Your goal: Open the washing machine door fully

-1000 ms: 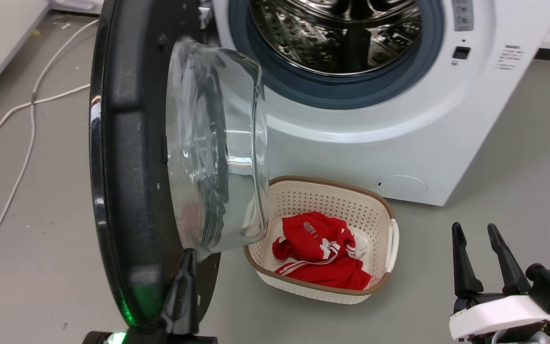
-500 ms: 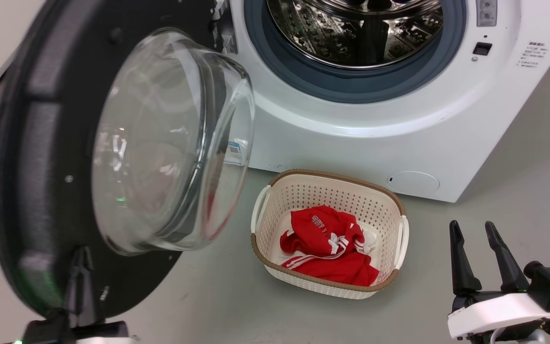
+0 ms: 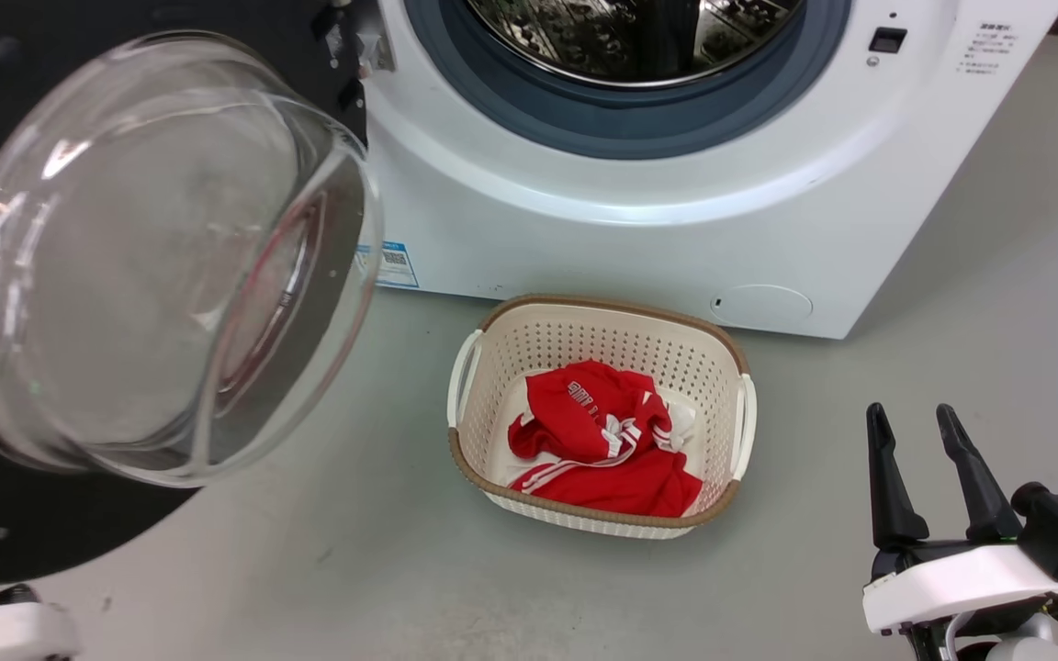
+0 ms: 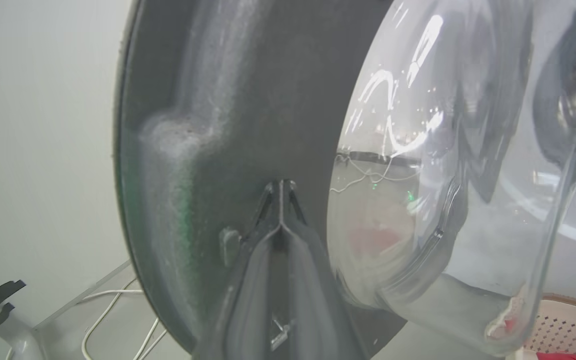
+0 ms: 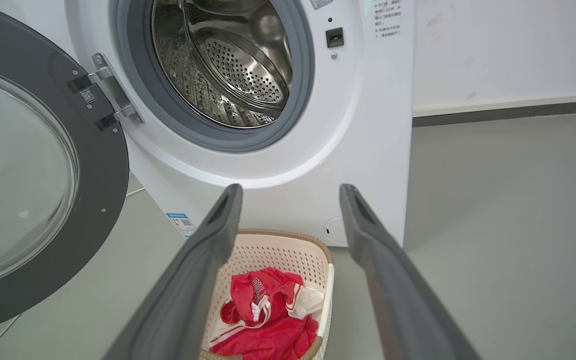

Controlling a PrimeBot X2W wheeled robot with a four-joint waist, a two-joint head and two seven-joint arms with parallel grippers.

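The washing machine door [image 3: 42, 523] stands swung out to the left of the white machine [image 3: 639, 248], its black inner face and bulging glass bowl [image 3: 152, 257] turned toward me. In the right wrist view the door [image 5: 105, 165] hangs on its hinge [image 5: 113, 102] well away from the steel drum [image 5: 228, 65]. My left gripper [image 4: 280, 186] is shut, fingertips together and pressed against the door's black inner face beside the bowl. My right gripper [image 3: 919, 424] hangs open and empty at the lower right, clear of the machine.
A cream basket [image 3: 602, 308] holding a red garment [image 3: 598, 441] sits on the grey floor in front of the machine. White cables [image 4: 113, 310] run along the floor behind the door, near a pale wall [image 4: 38, 125].
The door has swung further open to the left, from nearly edge-on to showing its inner face. My left gripper went with it. The head camera shifted; the right gripper stayed put.
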